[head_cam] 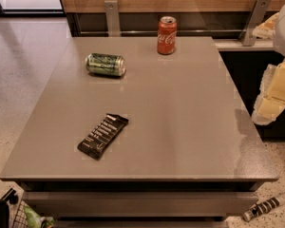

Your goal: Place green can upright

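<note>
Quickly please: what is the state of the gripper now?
Gripper, at the right edge beside the table: state cannot be told.

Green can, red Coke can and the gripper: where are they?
green can (105, 64): camera view, middle of its side, lying down.
Coca-Cola can (166, 36): camera view, its red label.
gripper (268, 206): camera view, bottom right corner, its striped part.
</note>
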`<state>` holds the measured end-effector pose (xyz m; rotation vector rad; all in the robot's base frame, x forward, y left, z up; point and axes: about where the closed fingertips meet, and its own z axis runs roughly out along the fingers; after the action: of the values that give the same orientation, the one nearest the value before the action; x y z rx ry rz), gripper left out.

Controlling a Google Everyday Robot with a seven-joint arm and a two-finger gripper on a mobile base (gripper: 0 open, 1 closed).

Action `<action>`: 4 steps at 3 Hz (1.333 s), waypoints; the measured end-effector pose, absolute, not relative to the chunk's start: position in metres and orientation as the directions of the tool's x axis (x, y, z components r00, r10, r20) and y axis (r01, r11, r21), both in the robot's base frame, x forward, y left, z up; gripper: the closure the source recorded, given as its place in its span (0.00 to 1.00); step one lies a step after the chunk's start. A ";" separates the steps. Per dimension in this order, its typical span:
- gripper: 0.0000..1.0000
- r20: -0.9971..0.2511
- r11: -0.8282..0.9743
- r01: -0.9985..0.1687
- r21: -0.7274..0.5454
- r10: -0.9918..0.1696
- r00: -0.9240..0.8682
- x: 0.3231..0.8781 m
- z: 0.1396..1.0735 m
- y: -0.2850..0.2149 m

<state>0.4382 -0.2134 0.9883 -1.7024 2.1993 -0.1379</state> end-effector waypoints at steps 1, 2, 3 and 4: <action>0.00 -0.221 0.273 -0.916 -0.293 -0.952 -0.213 0.440 0.989 -0.212; 0.00 -0.267 0.290 -0.892 -0.346 -0.942 -0.203 0.474 1.006 -0.190; 0.00 -0.287 0.298 -0.870 -0.392 -0.938 -0.193 0.506 1.019 -0.158; 0.00 -0.261 0.280 -0.862 -0.423 -0.948 -0.180 0.533 1.024 -0.117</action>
<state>0.5335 -0.1169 1.0240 -1.6223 2.0872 -0.2462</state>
